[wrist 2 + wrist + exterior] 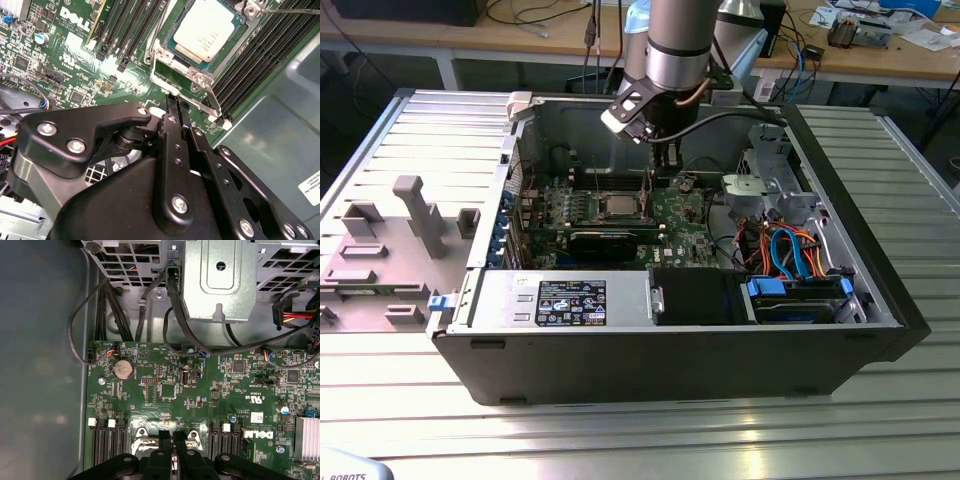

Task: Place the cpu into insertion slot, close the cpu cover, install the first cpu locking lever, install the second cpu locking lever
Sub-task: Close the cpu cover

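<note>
The hand (175, 102) hangs low inside the open computer case (620, 365). Its fingers are drawn together just short of the cpu cover (180, 67); whether anything thin sits between them is hard to make out. Just beyond the fingertips the cpu (212, 27) lies flat, metal top up, beside the open, upright cover and hiding the insertion slot beneath. Black memory slots (255, 60) flank it on both sides. The hand's own body blocks the nearer board, and the case's metal wall stands close beside the hand.
</note>
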Robot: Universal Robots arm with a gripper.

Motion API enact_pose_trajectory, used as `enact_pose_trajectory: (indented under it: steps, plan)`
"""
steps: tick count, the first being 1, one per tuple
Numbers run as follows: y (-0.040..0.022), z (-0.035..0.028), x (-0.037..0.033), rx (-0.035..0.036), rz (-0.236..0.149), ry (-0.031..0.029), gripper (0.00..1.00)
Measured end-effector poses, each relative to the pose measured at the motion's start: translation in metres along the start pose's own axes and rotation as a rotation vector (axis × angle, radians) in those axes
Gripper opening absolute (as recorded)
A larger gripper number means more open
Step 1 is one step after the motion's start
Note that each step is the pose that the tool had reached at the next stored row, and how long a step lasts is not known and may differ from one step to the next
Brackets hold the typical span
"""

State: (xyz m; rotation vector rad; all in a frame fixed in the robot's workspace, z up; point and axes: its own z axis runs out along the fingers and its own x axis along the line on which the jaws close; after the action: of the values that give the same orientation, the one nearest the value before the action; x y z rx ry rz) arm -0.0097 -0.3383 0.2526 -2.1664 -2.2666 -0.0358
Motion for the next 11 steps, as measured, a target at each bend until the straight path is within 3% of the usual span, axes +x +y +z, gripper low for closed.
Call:
enact_pose_trajectory:
  steps: [11]
  plan:
    - [-0.0055, -0.0001, 0.0003, 0.0000, 0.000, 0.0000, 0.16]
